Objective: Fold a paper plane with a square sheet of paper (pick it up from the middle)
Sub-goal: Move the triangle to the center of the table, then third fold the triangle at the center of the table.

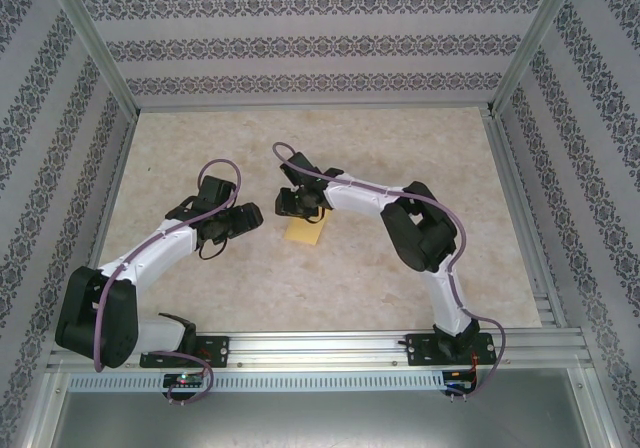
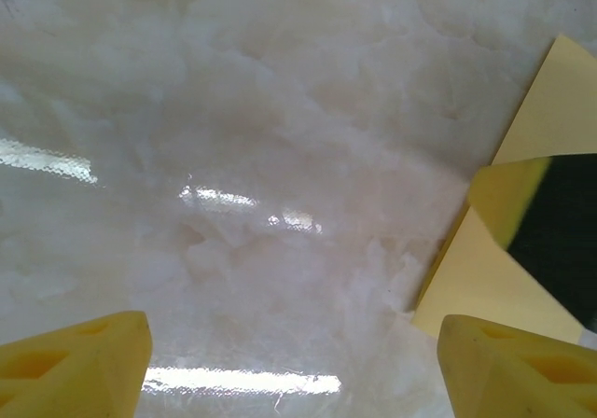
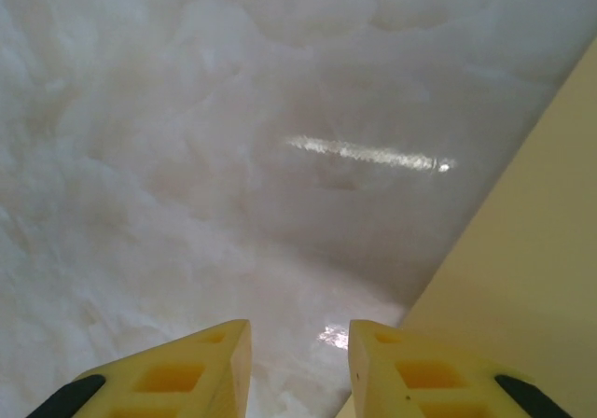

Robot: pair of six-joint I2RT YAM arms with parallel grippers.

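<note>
L gripper (image 2: 294, 332) over bare table (image 2: 233, 157), jaws spread wide, nothing between 'em. R gripper (image 3: 298, 329) at a narrow slit, tabletop showing thru the gap, so no hold on anything I can see. Paper (image 1: 306, 232) lies mid-table, just beside my R fingers, off to their right in the wrist cam. From the L wrist cam it's at the far right, w/ an R fingertip over it.
</note>
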